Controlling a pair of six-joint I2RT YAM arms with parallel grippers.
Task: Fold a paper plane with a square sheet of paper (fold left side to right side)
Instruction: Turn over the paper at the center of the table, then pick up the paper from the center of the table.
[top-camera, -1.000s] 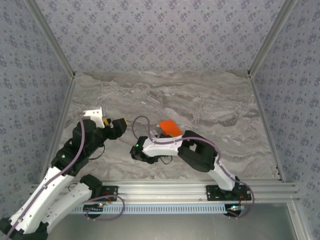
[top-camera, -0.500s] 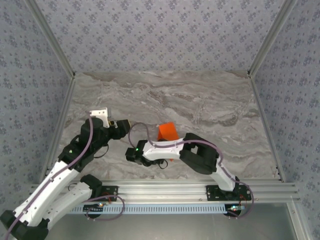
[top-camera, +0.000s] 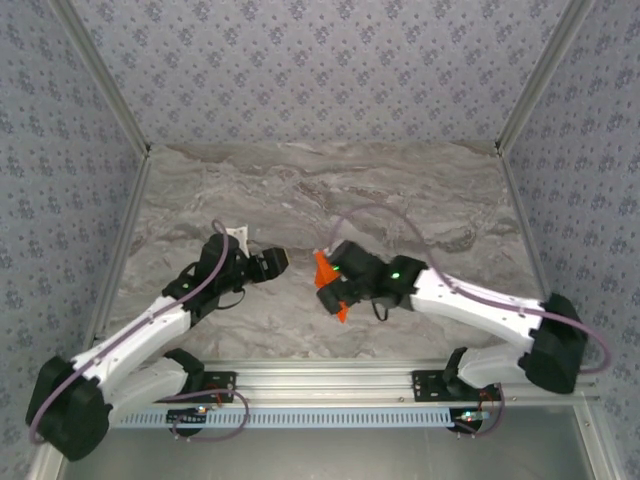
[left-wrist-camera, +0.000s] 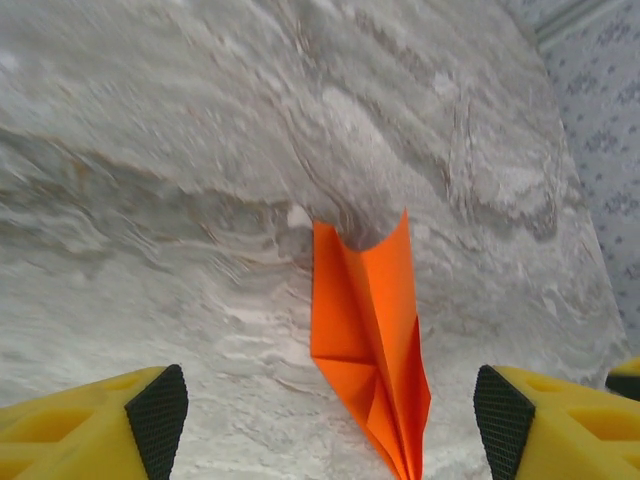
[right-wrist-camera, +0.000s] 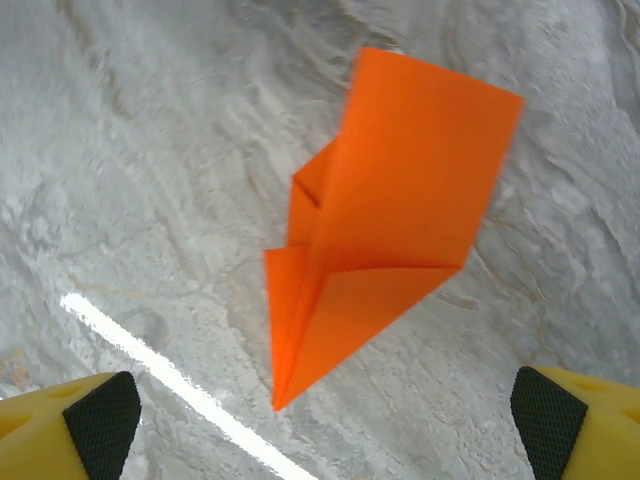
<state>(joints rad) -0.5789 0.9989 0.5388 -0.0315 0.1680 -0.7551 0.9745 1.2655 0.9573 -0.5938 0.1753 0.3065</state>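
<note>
Walled in by grey-blue patterned wallpaper (top-camera: 320, 70), the veined grey marble tabletop (top-camera: 430, 200) has the left gripper (top-camera: 277, 262) poised with its jaws apart and empty. Just right of it the orange paper plane (top-camera: 322, 268) rests on the marble. The right gripper (top-camera: 330, 292) is over it, jaws spread wide and gripping nothing.

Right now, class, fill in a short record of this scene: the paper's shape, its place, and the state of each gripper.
paper: plane, orange, folded to a narrow point
creases: centre crease and nose flaps visible
place: near the middle of the table
left gripper: open, facing the plane, not touching it
right gripper: open, plane ahead of it, not held
</note>
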